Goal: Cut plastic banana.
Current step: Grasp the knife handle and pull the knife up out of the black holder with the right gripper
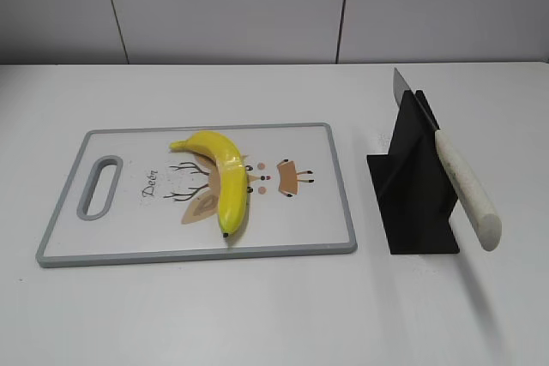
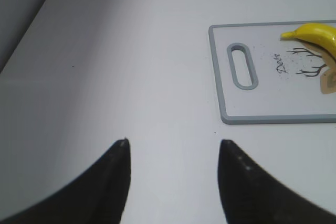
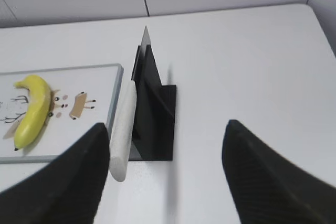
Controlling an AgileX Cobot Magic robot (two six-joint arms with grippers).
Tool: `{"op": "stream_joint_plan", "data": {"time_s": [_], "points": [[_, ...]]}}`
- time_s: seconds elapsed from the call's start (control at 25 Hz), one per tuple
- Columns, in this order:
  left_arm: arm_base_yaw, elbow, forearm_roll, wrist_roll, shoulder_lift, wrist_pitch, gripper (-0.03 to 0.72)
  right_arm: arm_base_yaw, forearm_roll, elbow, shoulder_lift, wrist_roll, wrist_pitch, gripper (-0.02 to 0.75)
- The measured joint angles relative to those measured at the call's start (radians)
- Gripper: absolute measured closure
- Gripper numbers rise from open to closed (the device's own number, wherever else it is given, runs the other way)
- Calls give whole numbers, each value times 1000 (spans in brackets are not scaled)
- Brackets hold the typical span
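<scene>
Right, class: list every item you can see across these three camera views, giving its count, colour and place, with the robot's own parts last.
plastic banana: one, yellow, lying on the cutting board.
cutting board: one, white with grey rim, on the table's left.
knife: one, pale handle, resting slanted in the stand.
knife stand: one, black, right of the board.
table: one, white.
left end effector: one, black, open above bare table.
right end effector: one, black, open near the knife.
</scene>
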Motion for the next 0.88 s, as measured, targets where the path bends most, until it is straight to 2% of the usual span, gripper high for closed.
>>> {"op": "stream_joint_plan", "data": {"time_s": [0.16, 0.48, 0.56, 0.64, 0.8, 0.88], "points": [[0, 0, 0, 0, 0, 0, 189, 0, 1, -36, 140, -5, 23, 221], [0, 0, 0, 0, 0, 0, 189, 11, 19, -207, 441, -17, 316, 221], [0, 0, 0, 0, 0, 0, 189, 52, 18, -242, 505, -17, 324, 223], [0, 0, 0, 0, 0, 0, 189, 140, -12, -274, 564, 2, 335, 233], [0, 0, 0, 0, 0, 0, 189, 315, -151, -331, 697, 90, 374, 245], [0, 0, 0, 0, 0, 0, 189, 344, -167, -358, 755, 112, 379, 247]]}}
